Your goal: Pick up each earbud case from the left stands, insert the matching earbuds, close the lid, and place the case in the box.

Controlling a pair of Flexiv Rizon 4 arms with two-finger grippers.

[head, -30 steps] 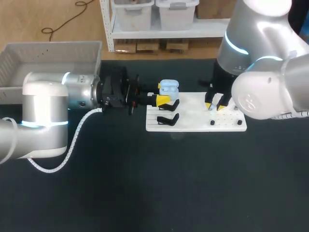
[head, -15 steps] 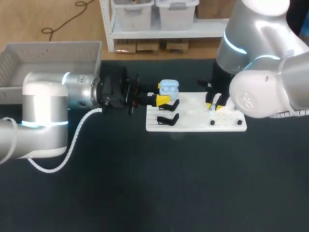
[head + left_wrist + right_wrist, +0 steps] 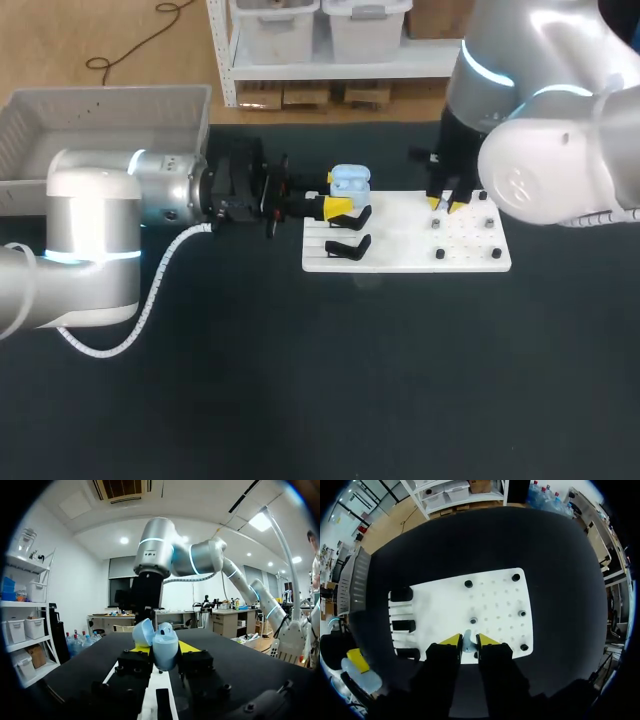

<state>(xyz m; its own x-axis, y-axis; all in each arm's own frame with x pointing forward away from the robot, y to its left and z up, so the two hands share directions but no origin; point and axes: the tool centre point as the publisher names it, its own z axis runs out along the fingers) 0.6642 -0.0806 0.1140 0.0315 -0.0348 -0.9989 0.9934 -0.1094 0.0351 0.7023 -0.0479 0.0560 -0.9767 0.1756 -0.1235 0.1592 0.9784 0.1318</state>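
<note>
Pale-blue plastic earbud case [image 3: 166,652], lid open, is sitting clamped in the left gripper [image 3: 161,647] beside the white pegboard [image 3: 400,228]. The right gripper [image 3: 468,641] is pinching a small pale earbud [image 3: 467,647], probably needing alignment over the case next.

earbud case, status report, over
Left gripper shut on open earbud case. Right gripper shut on earbud, over white board. No obstruction seen between them.

The board's [image 3: 400,228] left end is blocked by the left gripper [image 3: 340,193], clamped on the case [image 3: 164,647], with stands [image 3: 348,246] beside. Over its far right part an earbud [image 3: 467,642] is pinched by the right gripper [image 3: 444,205]. Pegs [image 3: 440,254] are dotted there; its middle is left bare.
</note>
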